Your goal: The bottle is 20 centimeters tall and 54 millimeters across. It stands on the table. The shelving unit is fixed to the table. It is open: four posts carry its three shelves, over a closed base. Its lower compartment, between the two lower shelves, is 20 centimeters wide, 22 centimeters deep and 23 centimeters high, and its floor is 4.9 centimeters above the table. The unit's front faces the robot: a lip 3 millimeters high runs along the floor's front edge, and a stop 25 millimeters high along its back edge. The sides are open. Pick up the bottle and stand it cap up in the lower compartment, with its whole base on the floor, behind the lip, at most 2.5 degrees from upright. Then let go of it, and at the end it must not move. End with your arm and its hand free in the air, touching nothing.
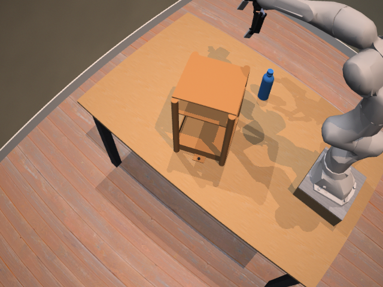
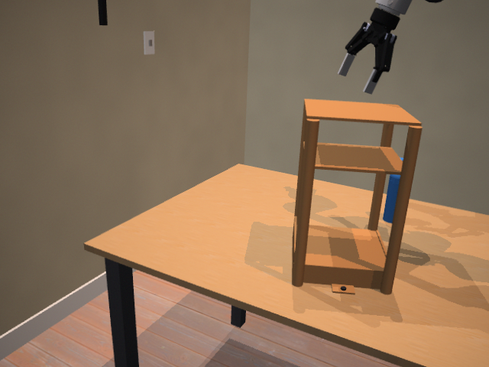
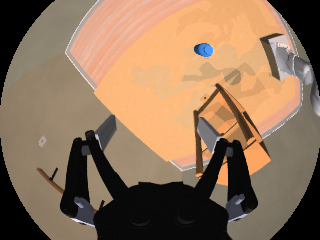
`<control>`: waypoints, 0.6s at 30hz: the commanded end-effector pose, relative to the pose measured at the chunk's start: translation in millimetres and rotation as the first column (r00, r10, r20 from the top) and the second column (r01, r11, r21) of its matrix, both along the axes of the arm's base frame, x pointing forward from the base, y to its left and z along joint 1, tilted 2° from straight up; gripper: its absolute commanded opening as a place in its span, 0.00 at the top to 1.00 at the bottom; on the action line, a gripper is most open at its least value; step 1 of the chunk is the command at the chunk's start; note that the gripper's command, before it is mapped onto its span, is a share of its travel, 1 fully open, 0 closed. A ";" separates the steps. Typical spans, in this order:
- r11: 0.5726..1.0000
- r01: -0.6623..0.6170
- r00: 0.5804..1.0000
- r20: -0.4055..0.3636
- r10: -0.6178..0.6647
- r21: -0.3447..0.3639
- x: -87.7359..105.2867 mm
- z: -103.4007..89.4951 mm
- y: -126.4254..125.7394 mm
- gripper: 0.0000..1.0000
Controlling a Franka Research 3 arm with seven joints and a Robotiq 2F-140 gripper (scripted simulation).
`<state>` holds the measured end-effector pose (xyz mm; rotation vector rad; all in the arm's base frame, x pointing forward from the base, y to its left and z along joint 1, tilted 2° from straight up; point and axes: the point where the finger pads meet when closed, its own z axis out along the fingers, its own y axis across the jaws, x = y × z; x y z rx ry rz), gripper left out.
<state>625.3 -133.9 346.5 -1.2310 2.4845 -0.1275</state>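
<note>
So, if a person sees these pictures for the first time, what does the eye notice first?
Probably the tall wooden shelving unit standing in the middle of the table, its compartments bare. Next, the blue bottle upright on the table beside the unit, and the open gripper hanging high above, holding nothing.
</note>
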 end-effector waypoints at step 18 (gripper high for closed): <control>0.997 0.076 0.995 -0.061 -0.075 0.005 -23.3 -14.8 -6.3 0.00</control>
